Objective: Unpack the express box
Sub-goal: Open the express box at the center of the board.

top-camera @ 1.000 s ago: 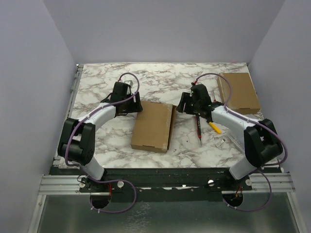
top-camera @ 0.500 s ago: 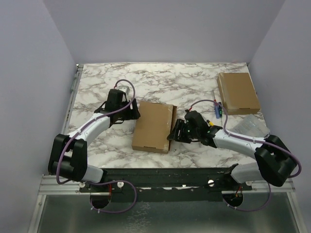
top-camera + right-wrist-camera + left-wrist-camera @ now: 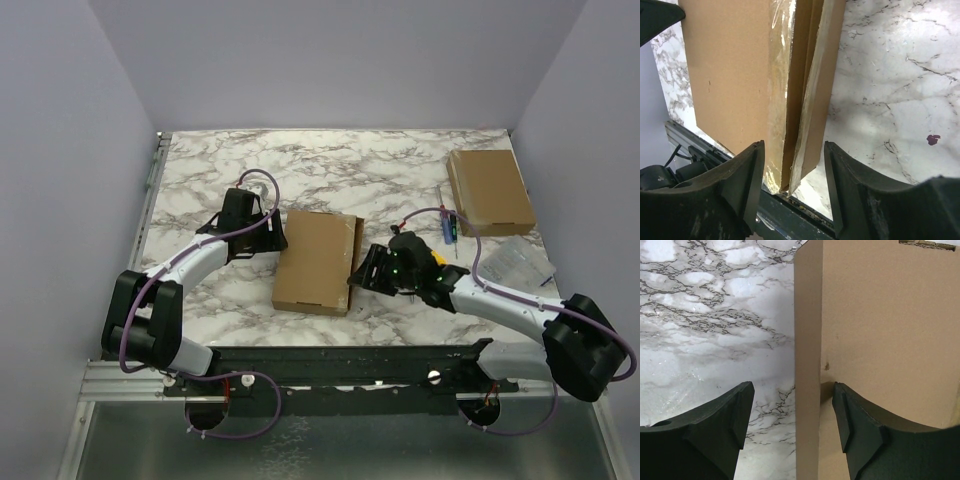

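The express box (image 3: 315, 262), a flat brown carton, lies in the middle of the marble table. My left gripper (image 3: 276, 236) is open at the box's left edge. In the left wrist view the box (image 3: 880, 335) fills the right side. That gripper (image 3: 792, 407) straddles the edge, with one finger over the top face and one over the table. My right gripper (image 3: 362, 276) is open at the box's right edge near the front corner. In the right wrist view its jaws (image 3: 794, 167) stand either side of the taped, slightly parted flap (image 3: 815, 100) without touching it.
A second flat brown box (image 3: 490, 190) lies at the back right. A clear plastic bag (image 3: 515, 265) is on the right, and a few hand tools, one blue-handled and one yellow-handled, lie behind the right arm. The table's front rail (image 3: 790, 200) runs just below the box corner.
My right arm has swung from behind the box's right side down to its front right corner and lowered. My left gripper has stayed at the left edge, shifting slightly.
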Available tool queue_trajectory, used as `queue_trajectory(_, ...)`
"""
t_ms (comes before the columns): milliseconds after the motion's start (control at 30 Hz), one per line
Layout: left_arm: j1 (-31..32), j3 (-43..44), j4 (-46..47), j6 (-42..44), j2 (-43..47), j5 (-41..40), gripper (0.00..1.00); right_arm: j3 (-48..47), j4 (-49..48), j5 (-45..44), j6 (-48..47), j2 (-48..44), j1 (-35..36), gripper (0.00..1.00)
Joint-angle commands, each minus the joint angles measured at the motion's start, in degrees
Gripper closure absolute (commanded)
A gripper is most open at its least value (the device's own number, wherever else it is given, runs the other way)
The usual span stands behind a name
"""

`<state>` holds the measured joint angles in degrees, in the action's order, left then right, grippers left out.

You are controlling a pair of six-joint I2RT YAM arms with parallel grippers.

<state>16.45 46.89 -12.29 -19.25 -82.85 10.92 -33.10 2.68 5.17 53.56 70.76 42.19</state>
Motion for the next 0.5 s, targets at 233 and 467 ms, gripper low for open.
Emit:
queue_trajectory(233,-0.36,-1.39,-1.61,1.01,-2.15,-1.07,0.3,1.86,3.86,-4.9,0.57,-1.5,3.74,0.57)
queue_trajectory(467,-0.36,-1.1,-2.09,0.71,-3.06,-1.42,0.3,2.13,3.41,-4.91,1.19,0.8,4.48,0.64)
